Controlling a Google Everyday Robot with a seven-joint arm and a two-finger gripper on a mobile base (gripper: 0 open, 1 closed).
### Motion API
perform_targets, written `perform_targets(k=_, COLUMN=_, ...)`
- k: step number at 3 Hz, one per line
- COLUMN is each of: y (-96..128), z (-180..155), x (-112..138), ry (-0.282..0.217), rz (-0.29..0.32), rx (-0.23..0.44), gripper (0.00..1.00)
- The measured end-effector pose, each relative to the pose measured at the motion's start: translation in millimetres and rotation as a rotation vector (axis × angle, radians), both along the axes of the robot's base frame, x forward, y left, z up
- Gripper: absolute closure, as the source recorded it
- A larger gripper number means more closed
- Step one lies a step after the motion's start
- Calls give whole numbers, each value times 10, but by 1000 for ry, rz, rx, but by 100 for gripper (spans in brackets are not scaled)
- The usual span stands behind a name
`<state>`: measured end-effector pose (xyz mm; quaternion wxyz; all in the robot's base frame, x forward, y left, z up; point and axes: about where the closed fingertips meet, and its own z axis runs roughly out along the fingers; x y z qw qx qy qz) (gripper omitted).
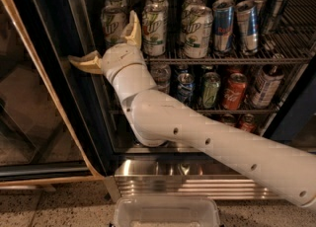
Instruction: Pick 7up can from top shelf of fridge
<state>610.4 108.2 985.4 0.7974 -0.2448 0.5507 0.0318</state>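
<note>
Your fridge (pixel 207 184) stands with its glass door (pixel 29 102) swung open to the left, so access is settled and the pick itself is what remains. The arm (pixel 207 144) reaches up from the lower right, across the lower racks, to the left end of the top shelf (pixel 237 59). The front row there holds three 7up cans, with Red Bull cans (pixel 223 23) to their right. The 7up can (pixel 111 21) closest to the gripper is the leftmost one, upright on the shelf, its lower part hidden behind the wrist. The gripper (pixel 109 44) sits in front of that can at about shelf height. Its fingers (pixel 133 26) are spread wide: one points up in front of the gap beside the next 7up (pixel 154 28), and the other juts left toward the door frame. Nothing is gripped, and no can is lifted or tilted. I judge you are at the approach. You have yet to bring the fingers to either side of the can, close them, and draw it out over the rail. How deep the gripper is into the shelf cannot be told.
</note>
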Motion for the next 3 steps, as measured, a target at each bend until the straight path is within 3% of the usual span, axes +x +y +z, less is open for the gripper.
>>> perform_targets(k=1, y=-2, z=-14, x=0, ry=0, rz=-5, rx=-5, gripper=12)
perform_targets(k=2, y=16, z=-14, x=-24, ry=0, rz=-5, rx=-5, gripper=0)
perform_targets(k=3, y=86, z=-17, x=-107, ry=-1, rz=12, rx=16, gripper=3)
